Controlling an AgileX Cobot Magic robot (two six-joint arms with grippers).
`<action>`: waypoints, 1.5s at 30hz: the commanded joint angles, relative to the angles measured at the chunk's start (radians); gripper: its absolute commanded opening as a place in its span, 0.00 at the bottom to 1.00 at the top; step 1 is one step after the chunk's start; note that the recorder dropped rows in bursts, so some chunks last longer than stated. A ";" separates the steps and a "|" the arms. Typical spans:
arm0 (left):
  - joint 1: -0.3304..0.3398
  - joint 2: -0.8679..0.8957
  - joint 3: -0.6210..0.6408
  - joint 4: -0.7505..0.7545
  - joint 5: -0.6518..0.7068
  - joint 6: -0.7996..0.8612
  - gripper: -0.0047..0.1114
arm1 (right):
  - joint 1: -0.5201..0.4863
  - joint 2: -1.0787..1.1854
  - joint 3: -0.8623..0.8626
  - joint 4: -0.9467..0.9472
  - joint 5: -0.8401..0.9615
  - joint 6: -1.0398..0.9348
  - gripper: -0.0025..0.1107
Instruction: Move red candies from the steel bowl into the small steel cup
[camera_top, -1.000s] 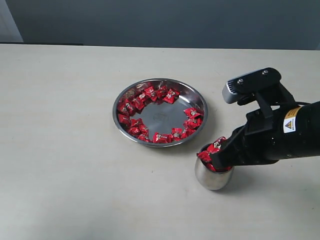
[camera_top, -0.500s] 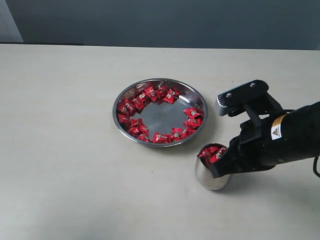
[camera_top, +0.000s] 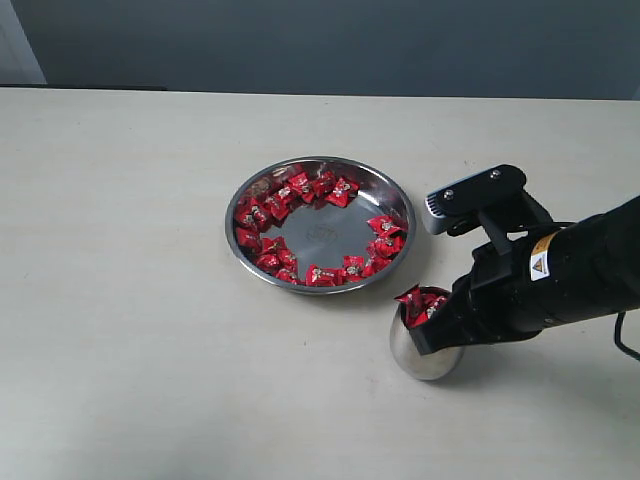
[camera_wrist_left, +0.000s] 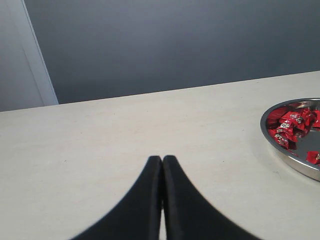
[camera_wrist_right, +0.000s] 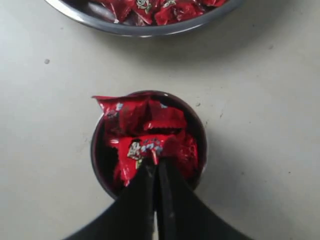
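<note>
Currently: right gripper (camera_wrist_right: 156, 165) pinched on one red candy (camera_wrist_right: 142, 149) over small steel cup (camera_top: 425, 360); left gripper (camera_wrist_left: 161, 162) closed above table (camera_wrist_left: 75, 150).

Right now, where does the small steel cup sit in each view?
Exterior view: the small steel cup stands right of centre in the lower half, close to the steel bowl.
Left wrist view: not in it; only the bowl's left part shows, with red candies in it.
Right wrist view: mid-picture, with the right gripper pinching a red candy over it.
Shared landmark: the steel bowl.
</note>
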 joint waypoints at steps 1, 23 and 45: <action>-0.006 -0.005 0.002 -0.004 -0.006 -0.004 0.04 | -0.003 0.003 0.005 -0.012 0.012 0.000 0.10; -0.006 -0.005 0.002 -0.004 -0.006 -0.004 0.04 | -0.003 -0.099 0.003 -0.031 0.038 0.000 0.25; -0.006 -0.005 0.002 -0.004 -0.006 -0.004 0.04 | -0.003 -0.116 0.003 0.025 -0.440 0.000 0.25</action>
